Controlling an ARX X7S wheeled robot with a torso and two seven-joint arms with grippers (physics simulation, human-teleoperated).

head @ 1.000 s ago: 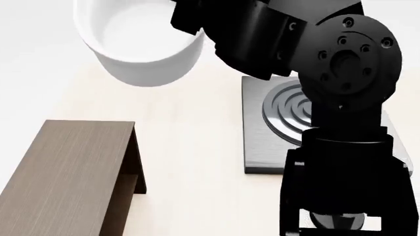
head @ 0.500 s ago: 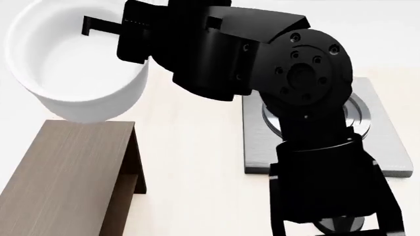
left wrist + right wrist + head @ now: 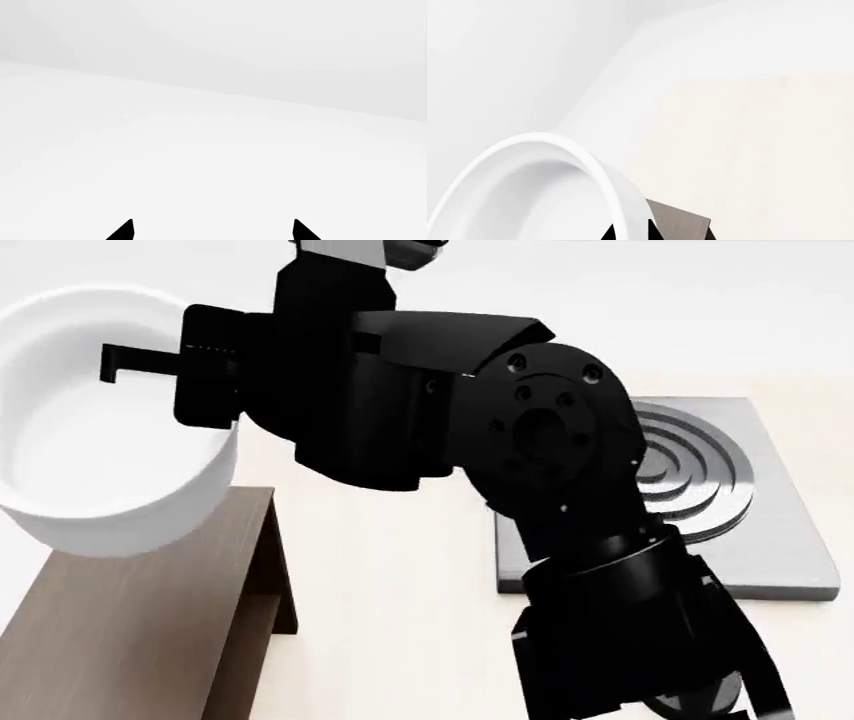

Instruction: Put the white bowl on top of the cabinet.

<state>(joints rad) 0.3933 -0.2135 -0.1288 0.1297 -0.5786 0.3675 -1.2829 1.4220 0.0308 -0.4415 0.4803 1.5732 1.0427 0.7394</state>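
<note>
Since a second ago the right arm has swung the white bowl [image 3: 94,430] leftward and lower, so it now hangs over the far end of the cabinet [image 3: 147,610], not yet set down. In the head view one finger of the right gripper [image 3: 187,365] reaches inside the bowl's wall, pinching the rim; the stove plate [image 3: 747,530] lies well apart. The left wrist view shows only blank white and the left gripper [image 3: 212,231], tips spread and empty. The right wrist view shows fingertips close together at the rim, probably clamped. Lowering and release remain.
</note>
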